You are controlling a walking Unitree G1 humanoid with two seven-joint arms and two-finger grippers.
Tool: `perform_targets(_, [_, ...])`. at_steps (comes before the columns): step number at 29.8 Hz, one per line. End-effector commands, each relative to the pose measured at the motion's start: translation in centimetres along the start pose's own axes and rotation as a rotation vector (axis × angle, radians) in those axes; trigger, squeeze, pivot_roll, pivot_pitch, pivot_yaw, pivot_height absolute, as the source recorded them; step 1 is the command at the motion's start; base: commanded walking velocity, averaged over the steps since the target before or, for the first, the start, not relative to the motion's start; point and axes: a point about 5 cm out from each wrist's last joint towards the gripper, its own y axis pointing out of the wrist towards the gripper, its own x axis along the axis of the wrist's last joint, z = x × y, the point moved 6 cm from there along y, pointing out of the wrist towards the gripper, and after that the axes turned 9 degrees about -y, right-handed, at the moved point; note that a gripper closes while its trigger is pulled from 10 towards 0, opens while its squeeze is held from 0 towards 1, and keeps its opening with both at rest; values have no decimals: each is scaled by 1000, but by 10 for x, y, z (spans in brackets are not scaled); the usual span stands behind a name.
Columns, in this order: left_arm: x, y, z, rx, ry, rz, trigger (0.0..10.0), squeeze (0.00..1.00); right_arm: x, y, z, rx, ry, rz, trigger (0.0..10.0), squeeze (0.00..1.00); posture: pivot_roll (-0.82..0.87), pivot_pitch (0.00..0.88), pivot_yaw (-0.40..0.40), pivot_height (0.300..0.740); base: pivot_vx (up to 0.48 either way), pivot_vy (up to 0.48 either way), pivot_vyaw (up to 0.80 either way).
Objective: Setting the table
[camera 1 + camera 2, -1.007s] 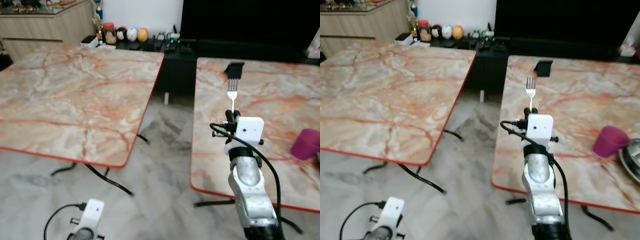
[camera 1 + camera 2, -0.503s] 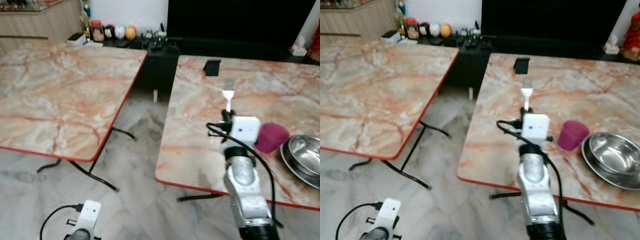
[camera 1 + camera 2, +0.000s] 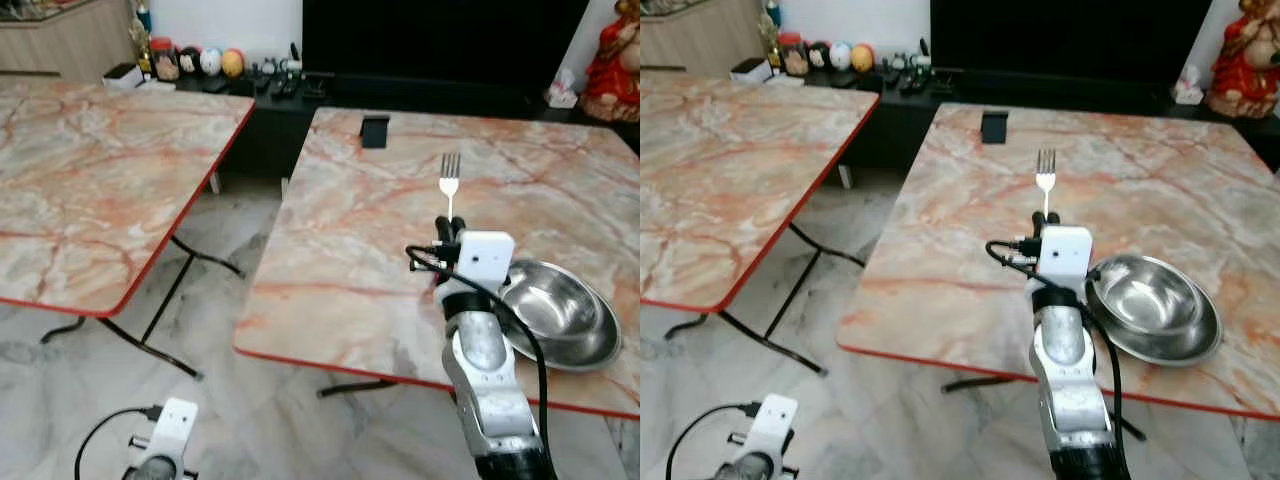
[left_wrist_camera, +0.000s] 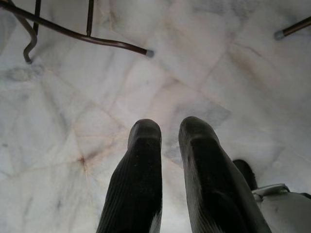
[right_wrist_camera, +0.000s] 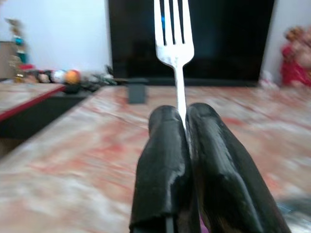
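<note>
My right gripper (image 3: 452, 224) is shut on the handle of a silver fork (image 3: 450, 176), which it holds nearly level, tines forward, above the right marble table (image 3: 340, 250). The wrist view shows the fork (image 5: 174, 34) reaching out from between the closed fingers (image 5: 160, 160). A steel bowl (image 3: 1152, 300) sits on that table just to the right of my right wrist. My left arm hangs idle low on the left, its gripper (image 4: 169, 130) slightly open over the marble floor (image 4: 73, 97).
A second marble table (image 3: 90, 190) stands to the left, with a floor gap between the two. A small black object (image 3: 374, 130) lies at the right table's far edge. Behind are a dark TV unit (image 3: 420, 40) and a red figurine (image 3: 612, 50).
The camera has swung right, so the right table now lies in front of me and the steel bowl has come fully into view. The fork stays held nearly level in my right gripper.
</note>
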Motion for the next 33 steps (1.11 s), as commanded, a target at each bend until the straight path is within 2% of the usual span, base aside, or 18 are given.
perform_targets(1, [-3, -1, -7, -10, -12, 10, 10000, 0, 3, 1, -8, -23, 0, -10, 10000, 0, -6, 0, 14, 740, 0, -364, 0])
perform_targets(19, [0, 0, -6, -8, -20, -2, 10000, 0, 3, 2, -17, -53, -9, -14, 10000, 0, -5, 0, 16, 740, 0, -431, 0])
perform_targets(33, [3, 1, -6, -4, -23, -10, 10000, 0, -3, 2, -28, -94, -25, 22, 10000, 0, -5, 0, 18, 740, 0, 0, 0])
